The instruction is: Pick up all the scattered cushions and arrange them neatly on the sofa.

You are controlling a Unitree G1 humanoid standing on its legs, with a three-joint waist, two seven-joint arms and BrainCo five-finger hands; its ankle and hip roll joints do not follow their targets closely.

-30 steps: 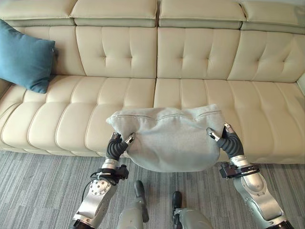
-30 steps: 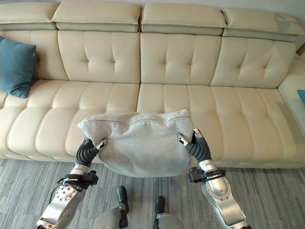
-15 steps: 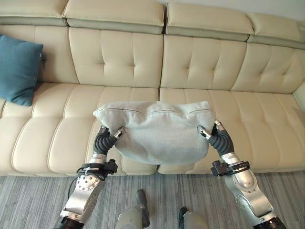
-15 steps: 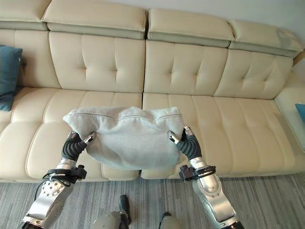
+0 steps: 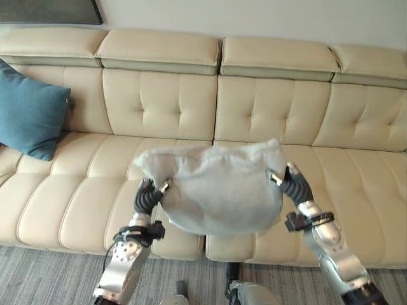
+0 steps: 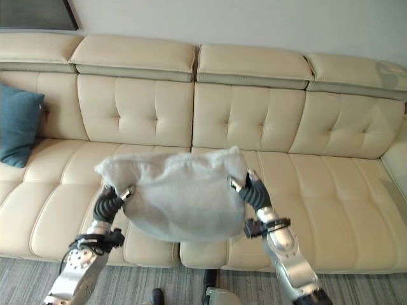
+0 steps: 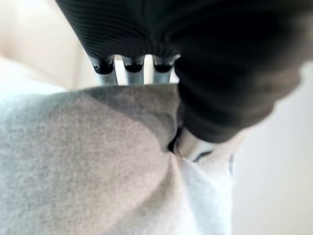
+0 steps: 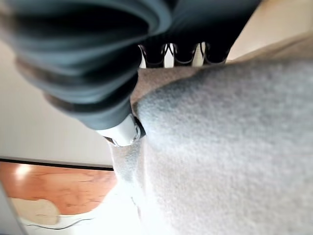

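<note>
Sofa (image 5: 191, 108) comes first for us: cream leather with a buttoned back and padded headrests, it runs across the whole width of what we see, and its seat sits just ahead of our arms. Behind it we see a pale wall (image 5: 254, 19), with the corner of a dark frame (image 5: 48, 11) at upper left. Below the sofa front runs a strip of grey striped carpet (image 5: 51, 279).

Next in size is the grey cushion (image 5: 219, 190), which we hold up between both hands, off the seat and in front of the middle of the sofa. It sags a little at the bottom, and its upper edge rises to about the line where seat meets backrest.

On the sofa's left end a blue cushion (image 5: 28, 111) leans upright against the backrest, well apart from the grey one.

Our left hand (image 5: 151, 196) clamps the grey cushion's left side; in the left wrist view the fingers (image 7: 133, 63) go over the fabric edge and the thumb presses into a fold from the other side. Our right hand (image 5: 289, 181) clamps the right side in the same way, its fingers (image 8: 183, 53) over the edge and the thumb pinching the cloth.
</note>
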